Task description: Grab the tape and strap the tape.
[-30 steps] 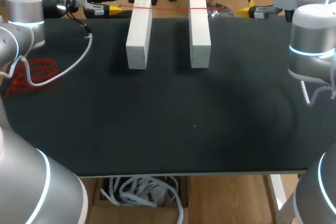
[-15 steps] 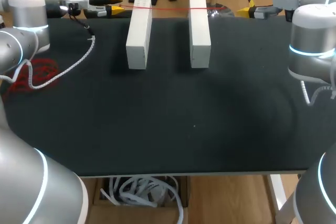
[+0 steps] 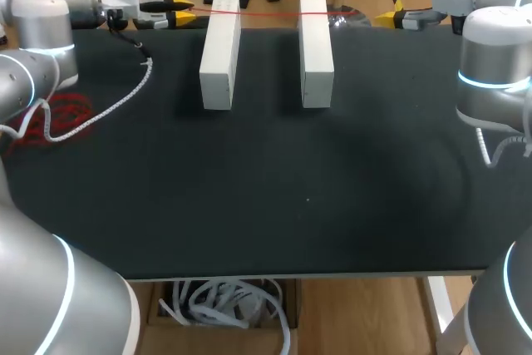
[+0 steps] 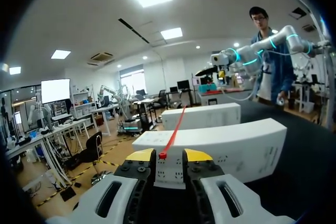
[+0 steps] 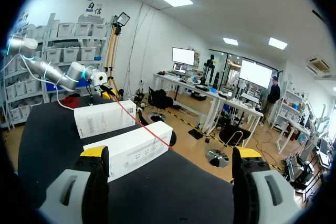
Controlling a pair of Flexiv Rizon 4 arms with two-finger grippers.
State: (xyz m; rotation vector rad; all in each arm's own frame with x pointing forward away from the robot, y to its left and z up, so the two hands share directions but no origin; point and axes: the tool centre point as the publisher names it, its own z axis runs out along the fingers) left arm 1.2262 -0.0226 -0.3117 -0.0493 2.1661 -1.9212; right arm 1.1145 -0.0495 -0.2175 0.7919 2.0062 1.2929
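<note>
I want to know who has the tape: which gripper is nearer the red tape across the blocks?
Left. The left gripper is part open at one end of the red tape, beside the white blocks; the right gripper stands open on their other side, not touching it.

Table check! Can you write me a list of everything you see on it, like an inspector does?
Surface: black table.
Job's things: red tape stretched across the far ends of the left block and the right block, both white.
Clutter: red tangle by the table's left edge.
Grippers: left gripper part open at the tape's end; right gripper open, facing the blocks.
Cables: white braided cable from the left arm, lying on the table.
Surroundings: yellow-and-black tape on the floor, a box of white cables under the table.
</note>
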